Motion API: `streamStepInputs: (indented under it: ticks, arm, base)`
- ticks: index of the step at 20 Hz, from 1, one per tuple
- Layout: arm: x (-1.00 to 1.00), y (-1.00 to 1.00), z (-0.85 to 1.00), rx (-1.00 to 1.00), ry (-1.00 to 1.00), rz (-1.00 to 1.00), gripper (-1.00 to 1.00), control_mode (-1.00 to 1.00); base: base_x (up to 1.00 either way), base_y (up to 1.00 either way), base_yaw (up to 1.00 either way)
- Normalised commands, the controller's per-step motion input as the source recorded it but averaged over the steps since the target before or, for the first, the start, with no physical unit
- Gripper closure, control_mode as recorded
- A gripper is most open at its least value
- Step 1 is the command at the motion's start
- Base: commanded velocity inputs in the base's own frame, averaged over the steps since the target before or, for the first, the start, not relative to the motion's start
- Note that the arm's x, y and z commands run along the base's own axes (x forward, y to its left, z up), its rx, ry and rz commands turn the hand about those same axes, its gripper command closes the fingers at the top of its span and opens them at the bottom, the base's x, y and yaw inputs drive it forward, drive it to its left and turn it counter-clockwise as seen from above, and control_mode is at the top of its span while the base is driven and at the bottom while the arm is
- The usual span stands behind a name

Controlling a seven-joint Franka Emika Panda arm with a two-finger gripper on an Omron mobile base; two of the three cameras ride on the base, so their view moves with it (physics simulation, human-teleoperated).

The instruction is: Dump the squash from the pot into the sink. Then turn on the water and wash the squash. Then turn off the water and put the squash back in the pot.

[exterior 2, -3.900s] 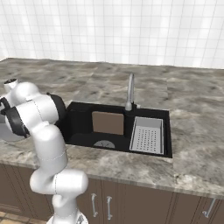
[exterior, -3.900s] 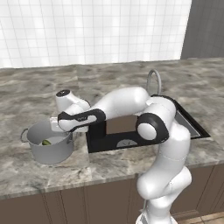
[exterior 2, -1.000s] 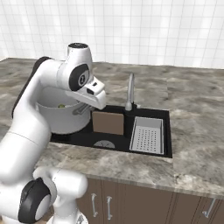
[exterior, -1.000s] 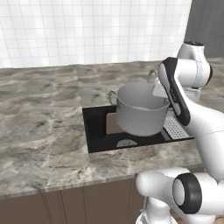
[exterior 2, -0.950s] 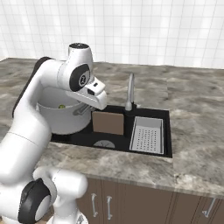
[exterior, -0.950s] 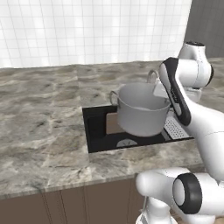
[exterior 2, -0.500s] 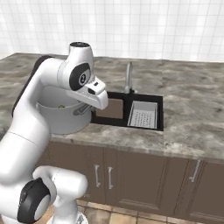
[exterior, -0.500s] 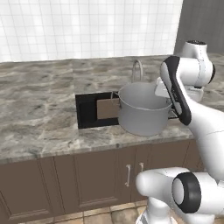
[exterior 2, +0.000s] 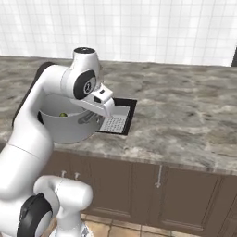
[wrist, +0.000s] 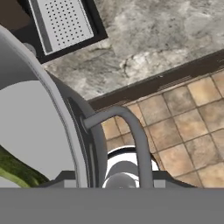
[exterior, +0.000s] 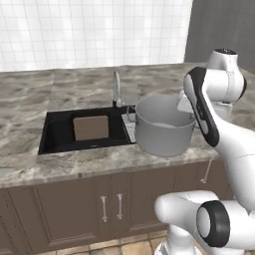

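The grey metal pot (exterior: 162,130) hangs upright over the counter's front edge, to the right of the black sink (exterior: 60,134). My gripper (exterior: 187,106) is shut on the pot's rim on its right side, by a loop handle (wrist: 133,131). From the right base view the gripper (exterior 2: 90,116) sits at the pot (exterior 2: 69,127) rim, and the small yellow-green squash (exterior 2: 62,114) lies inside. In the hand view the pot wall (wrist: 39,118) runs into my gripper (wrist: 109,177), and the squash (wrist: 17,173) shows at the lower left.
A grey perforated strainer tray (exterior: 128,125) sits at the sink's right end, partly behind the pot; it also shows as the tray (exterior 2: 115,122) and the tray (wrist: 63,22). The faucet (exterior: 117,88) stands behind the sink. A brown board (exterior: 91,127) lies in the basin. Tiled floor (wrist: 188,118) lies below the counter edge.
The whole picture has shifted, so the base has driven; the sink now sits farther left in the left base view. The pot stays in my gripper, now right of the sink.
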Motion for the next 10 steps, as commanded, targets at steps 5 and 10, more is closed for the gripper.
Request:
streamStepInputs:
  ticks: [5, 10]
  arm:
    - [0.00, 0.00, 0.00, 0.00, 0.00, 0.00, 1.00, 1.00]
    - [0.00, 0.00, 0.00, 0.00, 0.00, 0.00, 1.00, 1.00]
  base:
    - [0.77, -0.40, 0.00]
    - [0.77, -0.08, 0.00]
